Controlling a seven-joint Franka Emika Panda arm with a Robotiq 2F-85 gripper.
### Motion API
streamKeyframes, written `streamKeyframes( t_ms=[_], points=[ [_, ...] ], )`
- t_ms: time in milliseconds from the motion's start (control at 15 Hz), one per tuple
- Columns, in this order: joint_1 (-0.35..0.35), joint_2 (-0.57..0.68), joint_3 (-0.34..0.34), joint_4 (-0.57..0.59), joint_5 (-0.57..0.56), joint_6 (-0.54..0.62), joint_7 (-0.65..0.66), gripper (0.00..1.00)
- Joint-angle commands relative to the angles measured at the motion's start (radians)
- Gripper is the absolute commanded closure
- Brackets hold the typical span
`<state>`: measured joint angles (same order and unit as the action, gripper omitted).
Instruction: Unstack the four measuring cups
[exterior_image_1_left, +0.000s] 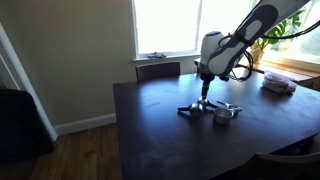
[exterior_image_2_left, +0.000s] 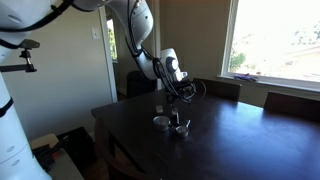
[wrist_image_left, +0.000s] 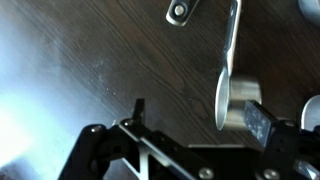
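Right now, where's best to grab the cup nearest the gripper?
Take the cup by its handle, about midway, coming from above with the jaws across its narrow width. The handle is long, flat and straight on the table; its round body is wider.

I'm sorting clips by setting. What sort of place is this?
Most likely a home dining room: a large dark wooden table with a dark chair back tucked at its far edge, a wide sunlit window behind it, and a brown wood plank floor.
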<state>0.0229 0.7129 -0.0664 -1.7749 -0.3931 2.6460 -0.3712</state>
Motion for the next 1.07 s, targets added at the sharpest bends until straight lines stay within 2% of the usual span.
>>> streamKeyframes(
  t_ms=[0,267,400,533,1000],
  points=[
    [-0.012,-0.055,0.031,-0.073,-0.007,0.057,-0.012,0.00],
    [-0.010,-0.082,0.060,-0.110,0.000,0.099,-0.017,0.00],
    [-0.010,-0.109,0.080,-0.142,0.005,0.094,-0.026,0.04],
    [-0.004,-0.144,0.095,-0.185,0.005,0.084,-0.025,0.00],
    [-0.003,-0.252,0.145,-0.316,0.031,0.058,-0.025,0.00]
  ],
)
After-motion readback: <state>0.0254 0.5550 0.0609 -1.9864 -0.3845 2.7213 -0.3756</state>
